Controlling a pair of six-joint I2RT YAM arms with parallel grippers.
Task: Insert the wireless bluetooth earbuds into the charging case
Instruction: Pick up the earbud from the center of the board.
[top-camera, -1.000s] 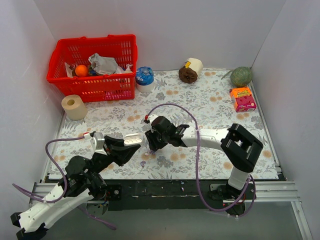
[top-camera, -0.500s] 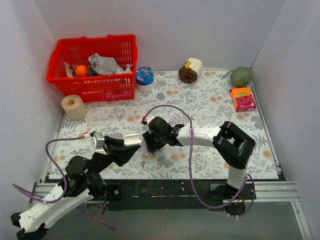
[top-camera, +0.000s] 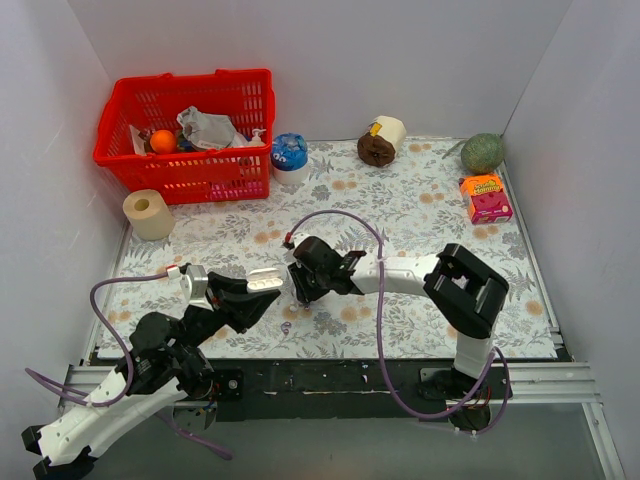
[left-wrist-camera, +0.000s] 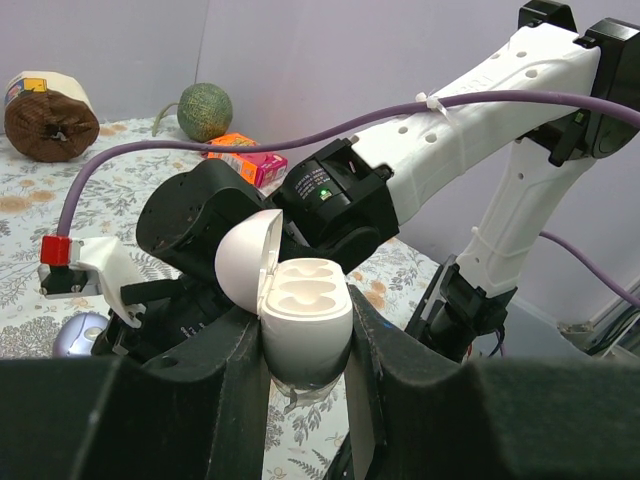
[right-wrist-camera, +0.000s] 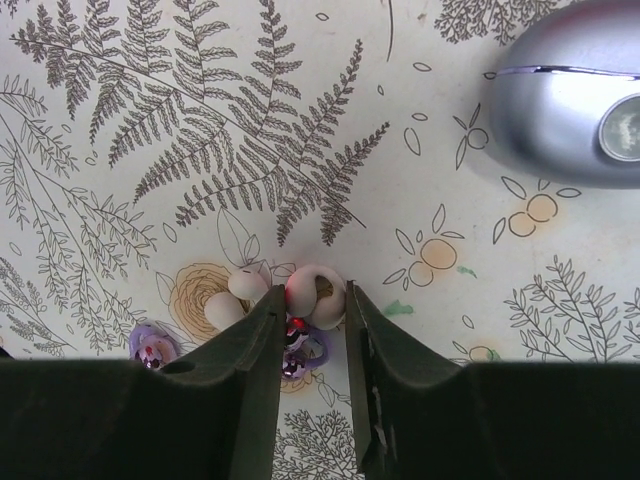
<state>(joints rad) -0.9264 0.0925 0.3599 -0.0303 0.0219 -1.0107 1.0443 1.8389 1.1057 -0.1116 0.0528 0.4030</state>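
Earbuds tiny, glossy, light, likely slippery: grip across round body. Right tool straddles one, contact unclear; left tool pinches open charging case.

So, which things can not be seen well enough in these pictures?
Right wrist view: the right gripper straddles one whitish-purple earbud. Its fingers cover the earbud's sides, so contact is unclear.
Left wrist view: the left gripper hides the lower half of the glossy white oval plastic charging case.
Right wrist view: the oval silver-purple case is cut off by the right edge.
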